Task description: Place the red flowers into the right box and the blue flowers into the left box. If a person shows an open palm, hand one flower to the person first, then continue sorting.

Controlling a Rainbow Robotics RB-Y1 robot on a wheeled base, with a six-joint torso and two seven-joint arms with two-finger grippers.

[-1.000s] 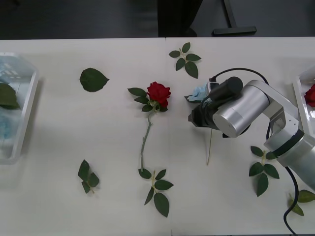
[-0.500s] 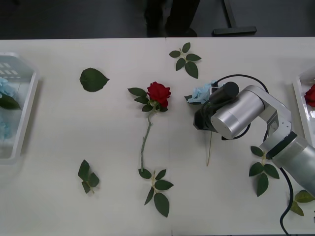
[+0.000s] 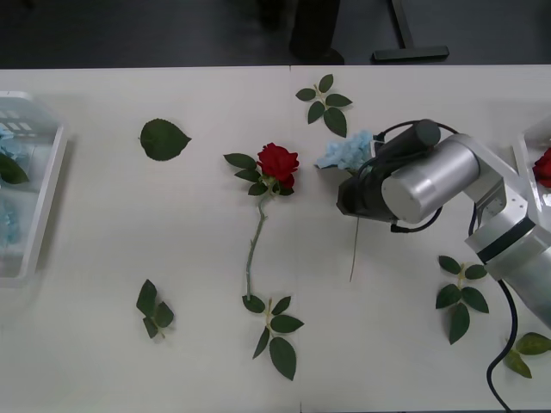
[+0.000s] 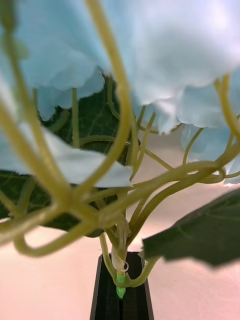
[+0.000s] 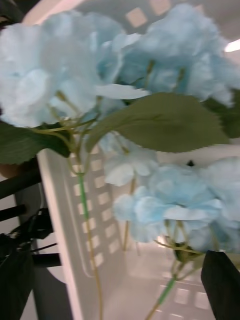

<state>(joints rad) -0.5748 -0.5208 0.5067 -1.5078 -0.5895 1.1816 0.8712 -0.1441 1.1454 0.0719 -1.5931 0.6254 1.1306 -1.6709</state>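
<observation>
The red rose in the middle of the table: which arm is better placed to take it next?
Probably left: the right gripper already holds a blue flower, and the red rose lies free.

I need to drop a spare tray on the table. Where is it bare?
Bare: between the left box and the red rose, below the single leaf. Crowded: around the right hand holding the blue hydrangea, and the leaf sprigs nearby.

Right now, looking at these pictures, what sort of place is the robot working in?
Probably a lab or office test bench, not a florist's: a plain white table laid out with artificial flowers, a red rose and loose leaf sprigs, a white sorting tray at the edge, and a dark floor beyond.
</observation>
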